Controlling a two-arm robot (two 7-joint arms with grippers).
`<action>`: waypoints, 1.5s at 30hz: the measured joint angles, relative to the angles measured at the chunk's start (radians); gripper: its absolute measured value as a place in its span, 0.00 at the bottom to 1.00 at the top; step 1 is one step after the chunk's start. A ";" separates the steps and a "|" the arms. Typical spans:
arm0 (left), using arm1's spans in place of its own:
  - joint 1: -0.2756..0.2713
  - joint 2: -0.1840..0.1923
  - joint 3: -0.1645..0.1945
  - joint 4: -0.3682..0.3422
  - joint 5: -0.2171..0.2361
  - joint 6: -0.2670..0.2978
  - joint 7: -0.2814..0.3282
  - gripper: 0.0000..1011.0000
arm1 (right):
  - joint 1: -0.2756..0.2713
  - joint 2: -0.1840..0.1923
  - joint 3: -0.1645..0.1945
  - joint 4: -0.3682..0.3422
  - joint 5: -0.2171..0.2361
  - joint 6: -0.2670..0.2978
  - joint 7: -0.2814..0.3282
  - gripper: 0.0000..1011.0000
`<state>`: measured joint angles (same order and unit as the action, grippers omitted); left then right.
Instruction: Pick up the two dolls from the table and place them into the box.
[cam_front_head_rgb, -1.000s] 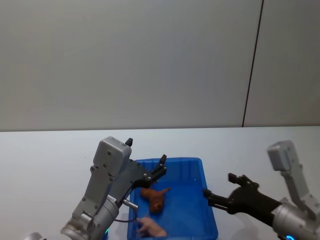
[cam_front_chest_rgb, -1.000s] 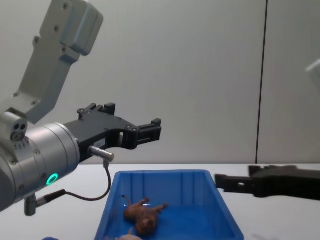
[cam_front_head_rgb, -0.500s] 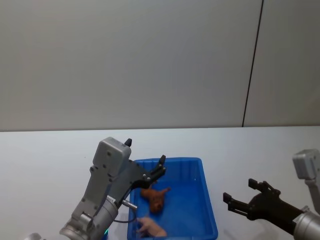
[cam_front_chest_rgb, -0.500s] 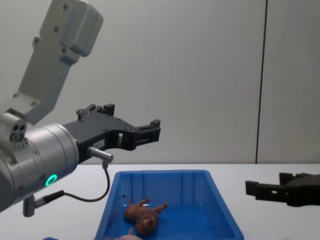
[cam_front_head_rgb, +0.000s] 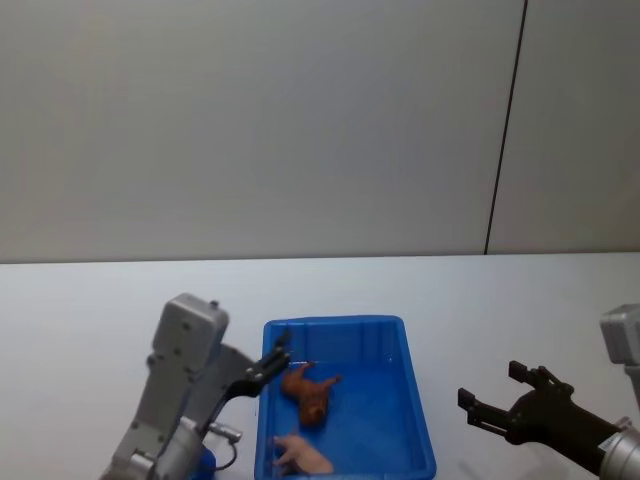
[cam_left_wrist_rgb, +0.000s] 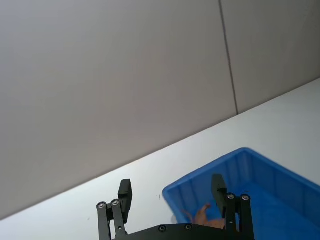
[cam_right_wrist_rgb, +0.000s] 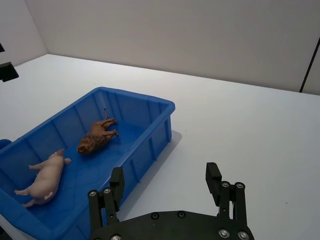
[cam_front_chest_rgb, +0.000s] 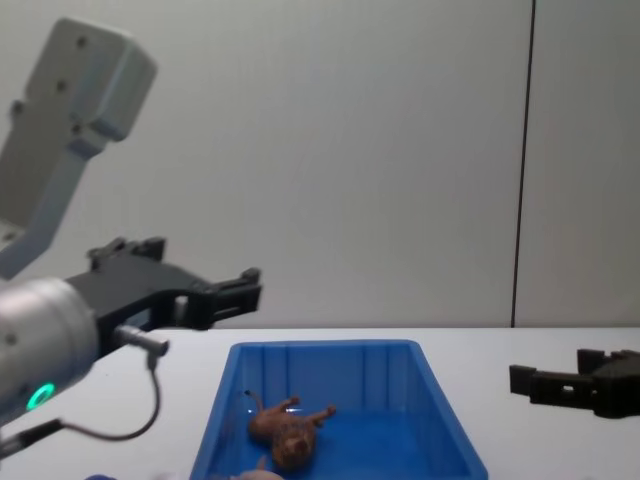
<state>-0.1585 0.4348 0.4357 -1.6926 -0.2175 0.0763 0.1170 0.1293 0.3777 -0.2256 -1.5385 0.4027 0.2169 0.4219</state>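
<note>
Dolls look light and stiff, best pinched across the body rather than the thin legs: left gripper (cam_front_head_rgb: 272, 358) gapes empty by the left rim of the box (cam_front_head_rgb: 335, 322), brown doll (cam_front_head_rgb: 308, 393) far and pink doll (cam_front_head_rgb: 305, 455) near inside it, right gripper (cam_front_head_rgb: 490, 388) spread empty well to the right.

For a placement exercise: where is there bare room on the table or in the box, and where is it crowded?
Bare: the table behind the box to the wall, and the strip between the box and the right claw. Crowded: the box's left side, with brown doll, pink doll and left claw near its rim.
</note>
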 joint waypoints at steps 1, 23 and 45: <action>0.005 0.003 -0.001 -0.004 -0.005 0.003 0.009 0.99 | -0.001 0.001 0.001 -0.001 0.001 0.000 0.000 0.99; 0.152 0.064 -0.029 -0.011 -0.169 0.036 0.187 0.99 | -0.008 0.008 0.005 -0.005 0.007 -0.004 -0.003 0.99; 0.155 0.038 -0.034 0.086 -0.202 0.058 0.096 0.99 | -0.010 0.009 0.005 -0.005 0.008 -0.004 -0.003 0.99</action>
<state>-0.0037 0.4726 0.4017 -1.6068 -0.4193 0.1345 0.2133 0.1197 0.3867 -0.2203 -1.5433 0.4103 0.2126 0.4192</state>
